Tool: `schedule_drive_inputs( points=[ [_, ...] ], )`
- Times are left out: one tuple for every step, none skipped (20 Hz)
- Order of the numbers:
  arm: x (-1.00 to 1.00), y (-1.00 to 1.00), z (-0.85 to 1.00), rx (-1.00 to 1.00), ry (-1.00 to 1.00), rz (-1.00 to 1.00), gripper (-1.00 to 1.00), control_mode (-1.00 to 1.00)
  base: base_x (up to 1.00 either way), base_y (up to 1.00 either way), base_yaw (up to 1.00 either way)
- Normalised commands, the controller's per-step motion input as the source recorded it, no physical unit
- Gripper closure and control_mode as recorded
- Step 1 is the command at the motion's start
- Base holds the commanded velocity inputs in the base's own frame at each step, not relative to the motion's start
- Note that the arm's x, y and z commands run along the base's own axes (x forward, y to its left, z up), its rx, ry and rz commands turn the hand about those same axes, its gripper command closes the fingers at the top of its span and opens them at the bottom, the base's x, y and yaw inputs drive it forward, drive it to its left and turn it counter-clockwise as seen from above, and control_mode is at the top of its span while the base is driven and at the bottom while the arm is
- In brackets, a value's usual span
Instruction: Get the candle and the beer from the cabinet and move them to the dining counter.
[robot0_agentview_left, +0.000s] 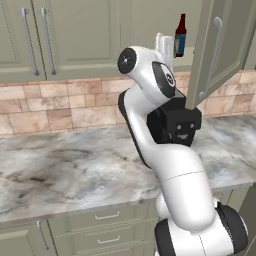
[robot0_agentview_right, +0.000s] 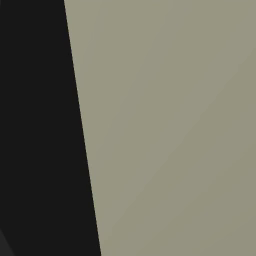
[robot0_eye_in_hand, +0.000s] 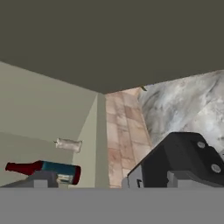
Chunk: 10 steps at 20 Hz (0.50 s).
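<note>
Reach step: gripper (robot0_eye_in_hand: 83, 183) jaws spread, empty. Dark red-brown glass beer bottle (robot0_eye_in_hand: 43, 169) lower left, pale stubby candle (robot0_eye_in_hand: 68, 145) above it. Next: align, close on one.

No legible text, brand, number or sign is present. The beer (robot0_agentview_left: 180, 35) carries a blue label (robot0_eye_in_hand: 58, 170); no lettering on it can be resolved.
</note>
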Motion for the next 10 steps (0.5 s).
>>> schedule_drive_inputs(
  points=[
    [-0.07,0.0,0.0,0.11,-0.08,-0.16,-1.0,-1.0,0.0,0.0,0.0],
    [-0.15,-0.08,0.0,0.12,-0.07,-0.16,-1.0,-1.0,0.0,0.0,0.0],
    [-0.16,-0.18,0.0,0.12,-0.05,-0.16,-1.0,-1.0,0.0,0.0,0.0],
    [-0.21,-0.21,0.0,0.12,-0.04,-0.17,-1.0,-1.0,0.0,0.0,0.0],
    [-0.25,-0.25,0.0,0.12,-0.02,-0.17,-1.0,-1.0,0.0,0.0,0.0],
    [-0.28,-0.27,0.0,0.12,-0.01,-0.21,-1.0,-1.0,0.0,0.0,0.0],
    [-0.26,-0.33,0.0,0.11,0.0,-0.25,-1.0,-1.0,0.0,0.0,0.0],
    [-0.29,-0.38,0.0,0.11,-0.02,-0.27,-1.0,-1.0,0.0,0.0,0.0],
    [-0.32,-0.41,0.0,0.11,-0.03,-0.27,-1.0,-1.0,0.0,0.0,0.0],
    [-0.33,-0.37,0.0,0.11,0.0,-0.27,-1.0,-1.0,0.0,0.0,0.0]
  ],
)
